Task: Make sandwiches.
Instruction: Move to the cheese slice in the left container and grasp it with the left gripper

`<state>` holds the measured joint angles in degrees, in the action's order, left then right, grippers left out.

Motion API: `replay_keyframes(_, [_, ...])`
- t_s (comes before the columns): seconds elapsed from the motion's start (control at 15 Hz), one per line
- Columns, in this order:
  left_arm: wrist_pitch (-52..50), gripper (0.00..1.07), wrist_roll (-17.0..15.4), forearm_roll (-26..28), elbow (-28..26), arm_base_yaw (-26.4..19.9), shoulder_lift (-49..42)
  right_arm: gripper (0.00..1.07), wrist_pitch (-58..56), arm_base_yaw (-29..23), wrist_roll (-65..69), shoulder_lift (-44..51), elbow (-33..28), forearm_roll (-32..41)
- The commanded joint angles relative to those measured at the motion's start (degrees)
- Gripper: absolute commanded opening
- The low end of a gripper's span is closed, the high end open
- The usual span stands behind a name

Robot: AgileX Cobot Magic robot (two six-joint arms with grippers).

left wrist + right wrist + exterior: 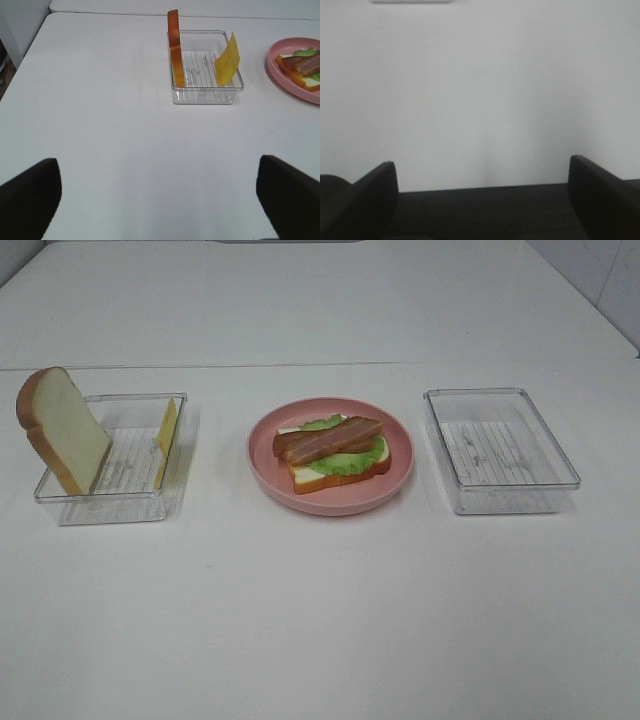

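**Sandwich half built: cheese + top slice not on yet**

Stack sits mid-bench (320, 630) on the pink plate (335, 506): base bread slice (330, 481), lettuce (345, 465), then bacon strips (330, 438) across the top. It's open-faced, so I'd call it approx halfway, w/ cheese and lid missing.

Both of those wait in the left tray (110, 511). The second bread slice (65, 430) stands on edge and leans on the wall farthest from the plate, its upper part above the rim. The cheese slice (168, 430) is propped on the wall nearest the plate. Prob staged upright so a gripper can pinch an edge from above instead of scraping a flat piece off the tray floor.

Left gripper (159, 162): fingers wide apart, nothing between them, over bare bench. Tray is ahead of it, well apart, and the plate lies off to one side beyond that. Right gripper (482, 162) is also wide open and holds nothing. Its cam shows mostly blank bench, so I can't place it rel. to the stack. Neither arm shows in the high view.
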<state>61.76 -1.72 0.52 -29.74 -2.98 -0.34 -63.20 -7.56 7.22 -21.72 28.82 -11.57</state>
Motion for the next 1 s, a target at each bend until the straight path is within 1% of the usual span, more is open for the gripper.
replay_keyframes(0.07, [-0.5,1.00,0.2,0.3,0.2,-0.1,-0.2,0.90,0.6,0.3,0.7,4.9,-0.2,-1.3])
replay_keyframes(0.2, [-0.5,1.00,0.2,0.3,0.2,-0.1,-0.2,0.90,0.5,0.3,0.5,10.8,-0.3,-1.4])
replay_keyframes(0.27, [-0.5,1.00,0.2,0.3,0.2,-0.1,-0.2,0.90,0.5,0.3,0.5,13.2,-1.0,-1.5])
replay_keyframes(0.33, [-0.5,1.00,0.2,0.3,0.2,-0.1,-0.2,0.90,0.1,0.3,0.3,16.1,-2.9,-1.4])
replay_keyframes(0.6, [-0.5,1.00,0.2,0.3,0.2,-0.1,-0.2,0.90,0.1,0.4,0.1,20.1,-2.9,-0.8])
replay_keyframes(0.67, [-0.5,1.00,0.2,0.3,0.2,-0.1,-0.2,0.90,0.0,0.4,0.1,22.9,-2.9,-0.6])
replay_keyframes(1.0, [-0.5,1.00,0.2,0.3,0.2,-0.1,-0.2,0.90,-0.1,0.4,-1.2,23.6,-2.9,1.5])
